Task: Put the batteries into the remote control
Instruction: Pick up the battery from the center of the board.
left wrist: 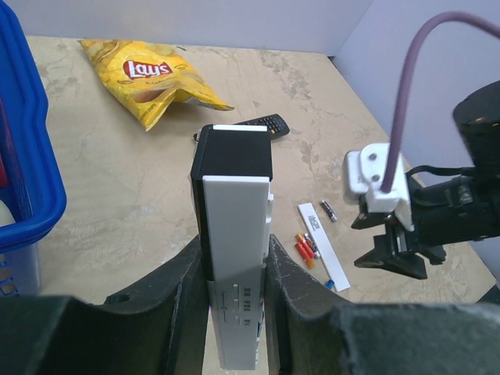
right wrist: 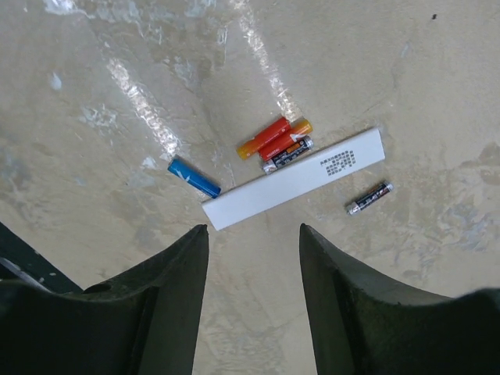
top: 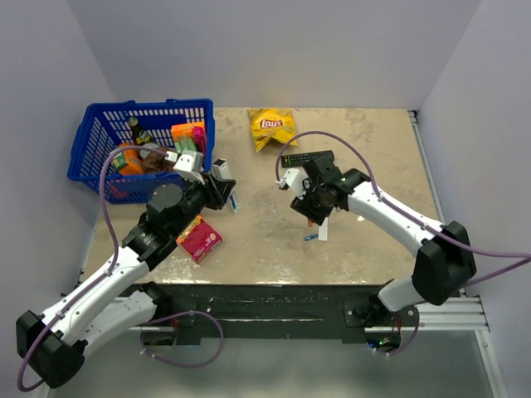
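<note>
My left gripper [left wrist: 234,251] is shut on the white remote control [left wrist: 234,203], which stands lengthwise between the fingers with its black end pointing away. From above, this gripper [top: 222,191] hovers beside the basket. The remote's white back strip [right wrist: 295,178] lies on the table. Around it lie the batteries: a blue one [right wrist: 194,177] and two red/orange ones [right wrist: 273,137]. My right gripper [right wrist: 254,227] hangs open just above the table, over the far end of the strip, with nothing between its fingers. The top view shows it [top: 315,214] at mid-table.
Two small dark cylinders [right wrist: 369,198] lie by the strip. A black remote [top: 305,157] lies behind the right gripper. At the back is a yellow Lay's bag [top: 272,127]. A blue basket [top: 91,153] of goods stands at the left, a pink box [top: 199,238] in front of it.
</note>
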Robot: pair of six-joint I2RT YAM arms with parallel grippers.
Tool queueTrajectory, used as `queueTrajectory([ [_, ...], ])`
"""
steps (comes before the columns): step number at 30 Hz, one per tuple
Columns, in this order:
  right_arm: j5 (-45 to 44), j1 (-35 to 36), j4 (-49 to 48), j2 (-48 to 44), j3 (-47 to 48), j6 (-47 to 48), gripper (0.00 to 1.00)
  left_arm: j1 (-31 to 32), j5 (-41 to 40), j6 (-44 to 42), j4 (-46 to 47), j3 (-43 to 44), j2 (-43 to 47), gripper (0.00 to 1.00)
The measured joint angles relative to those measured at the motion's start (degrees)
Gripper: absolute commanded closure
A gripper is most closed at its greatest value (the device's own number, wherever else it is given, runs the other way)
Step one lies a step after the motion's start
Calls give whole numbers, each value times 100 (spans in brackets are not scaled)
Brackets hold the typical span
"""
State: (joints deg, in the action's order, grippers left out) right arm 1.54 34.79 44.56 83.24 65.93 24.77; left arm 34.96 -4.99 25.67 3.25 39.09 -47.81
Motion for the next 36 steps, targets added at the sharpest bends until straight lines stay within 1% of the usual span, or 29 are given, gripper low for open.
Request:
queueTrajectory([
  [5, 114, 0, 31, 503, -50, 682, 49, 0, 2, -2, 0, 0, 83, 100],
  [11, 258, 39, -61, 791, -363, 1080, 50, 0, 4, -2, 0, 0, 103, 100],
  [16, 275, 85, -146, 916, -457, 1231, 52, 0, 4, -2, 2, 0, 103, 100],
  [32, 354, 227, -461, 1325, -737, 1346, 53, 0, 4, -37, 2, 0, 94, 100],
  [36, 350, 229, -573, 1373, -807, 1360, 57, 0, 9, -39, 2, 0, 57, 100],
])
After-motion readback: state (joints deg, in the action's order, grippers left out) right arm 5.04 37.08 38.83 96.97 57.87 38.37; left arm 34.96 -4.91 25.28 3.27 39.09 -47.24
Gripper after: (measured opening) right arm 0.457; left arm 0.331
